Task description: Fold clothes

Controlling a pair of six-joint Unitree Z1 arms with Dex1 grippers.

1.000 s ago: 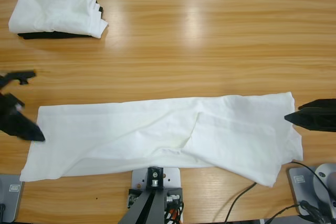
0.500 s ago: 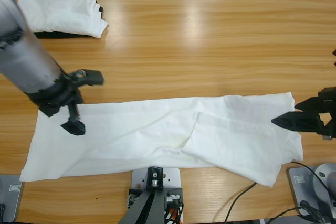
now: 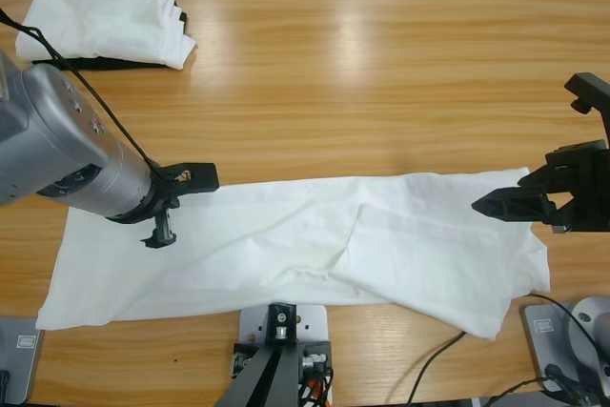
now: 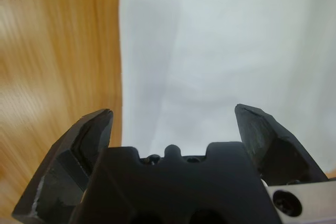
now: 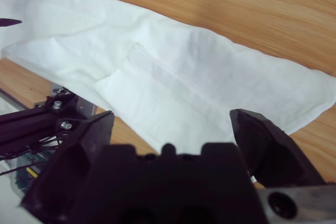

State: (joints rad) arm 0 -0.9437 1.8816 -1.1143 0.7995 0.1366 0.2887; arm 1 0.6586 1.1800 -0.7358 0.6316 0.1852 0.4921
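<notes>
T-shirt flat on counter; left tool spread above its left end, right tool spread above right end.

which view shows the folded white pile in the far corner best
The high view: the folded white pile sits whole at the table's far corner, atop something black. Neither wrist view shows it; both see only the spread white T-shirt.

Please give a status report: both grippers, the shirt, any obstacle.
Left gripper open over the T-shirt's left end. Right gripper open above its right end. T-shirt flat, nothing gripped. Folded pile far back, clear.
</notes>
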